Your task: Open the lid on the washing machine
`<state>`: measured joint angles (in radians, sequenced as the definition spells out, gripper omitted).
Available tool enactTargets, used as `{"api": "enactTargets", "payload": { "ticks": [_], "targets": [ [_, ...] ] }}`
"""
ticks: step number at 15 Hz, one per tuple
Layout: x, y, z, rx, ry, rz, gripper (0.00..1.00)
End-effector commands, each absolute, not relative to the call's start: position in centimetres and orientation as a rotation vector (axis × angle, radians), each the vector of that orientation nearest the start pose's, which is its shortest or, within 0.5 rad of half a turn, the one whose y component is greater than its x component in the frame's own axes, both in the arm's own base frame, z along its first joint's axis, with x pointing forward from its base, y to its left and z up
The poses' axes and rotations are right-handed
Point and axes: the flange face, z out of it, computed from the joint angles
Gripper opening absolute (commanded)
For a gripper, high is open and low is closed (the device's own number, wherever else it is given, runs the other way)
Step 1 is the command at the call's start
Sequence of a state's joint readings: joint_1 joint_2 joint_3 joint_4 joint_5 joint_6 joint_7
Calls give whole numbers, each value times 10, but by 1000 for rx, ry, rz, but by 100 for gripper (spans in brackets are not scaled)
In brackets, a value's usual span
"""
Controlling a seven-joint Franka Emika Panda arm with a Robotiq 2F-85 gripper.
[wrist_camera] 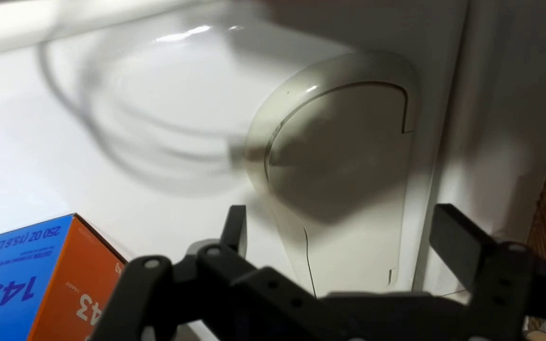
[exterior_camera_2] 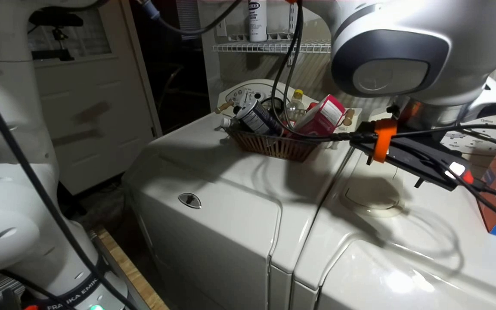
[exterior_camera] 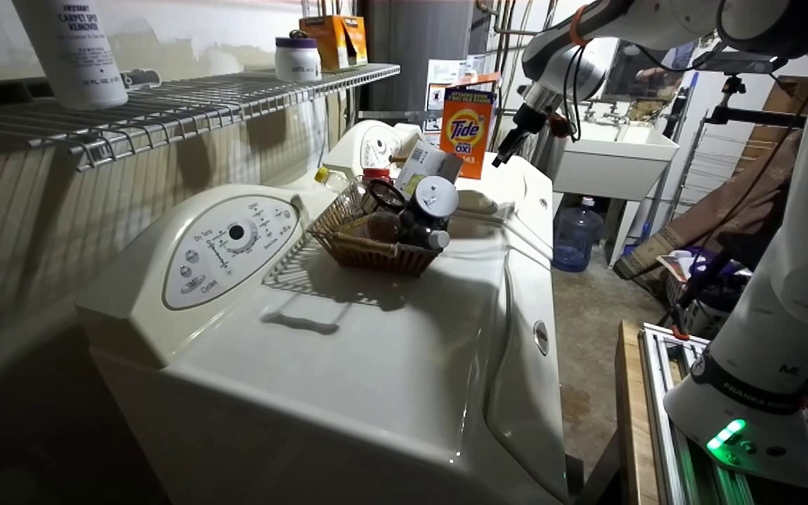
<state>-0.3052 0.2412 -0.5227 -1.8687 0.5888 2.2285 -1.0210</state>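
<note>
The white washing machine stands beyond the nearer machine in an exterior view; its white top also shows in an exterior view and the wrist view. A rounded cream lid lies flat and closed in its top, with a thin dark seam and a raised rim. The lid also shows in an exterior view, partly shaded. My gripper is open and empty, with its fingers apart over the lid's lower part. It also shows in an exterior view, pointing down above the machine top, not touching.
An orange Tide box stands on the washing machine near the lid; it shows at lower left in the wrist view. A wicker basket full of bottles and boxes sits on the adjacent machine. A wire shelf runs along the wall.
</note>
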Motion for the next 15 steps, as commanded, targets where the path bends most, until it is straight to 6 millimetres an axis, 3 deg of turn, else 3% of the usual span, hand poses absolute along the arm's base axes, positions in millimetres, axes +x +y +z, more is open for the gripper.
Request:
{"api": "enactTargets", "payload": {
  "ticks": [1,9,15],
  "targets": [
    [454,-439,412,-2956,177,-576,100],
    [466,-452,370,-2801,240,-606,100],
    [485,-465,351,-2774,253,-691,100]
  ]
}}
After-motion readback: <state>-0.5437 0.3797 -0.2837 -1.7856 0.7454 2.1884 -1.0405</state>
